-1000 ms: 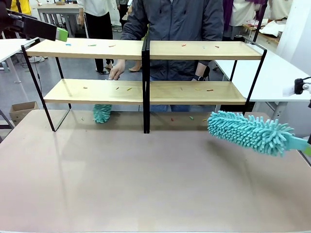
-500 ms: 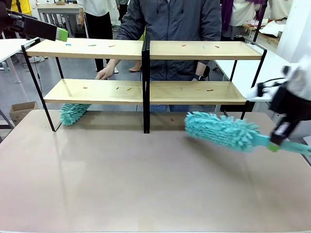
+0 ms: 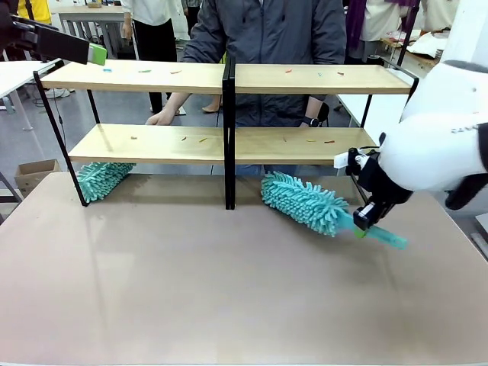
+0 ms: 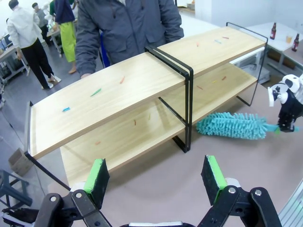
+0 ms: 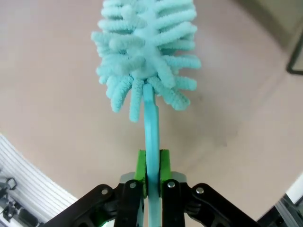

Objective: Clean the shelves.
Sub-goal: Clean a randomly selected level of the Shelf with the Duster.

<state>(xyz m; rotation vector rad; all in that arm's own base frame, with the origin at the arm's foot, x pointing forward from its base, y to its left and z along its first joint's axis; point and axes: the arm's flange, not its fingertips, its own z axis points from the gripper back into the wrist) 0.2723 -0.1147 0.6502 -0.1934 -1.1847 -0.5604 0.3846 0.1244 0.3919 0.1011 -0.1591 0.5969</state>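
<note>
— Where do we see the shelves (image 3: 152,143)?
— Across the far side of the table (image 3: 229,305), small coloured bits on the boards.
— And our grippers?
— Our right gripper (image 3: 360,227) is clamped on the handle of a teal duster (image 3: 305,202), whose head sits low, just right of the central upright. Our left gripper (image 4: 155,175) is spread wide, holding nothing, above the shelves' left end.
— Anything else?
— A second duster (image 3: 103,179), under the lower left board.
</note>
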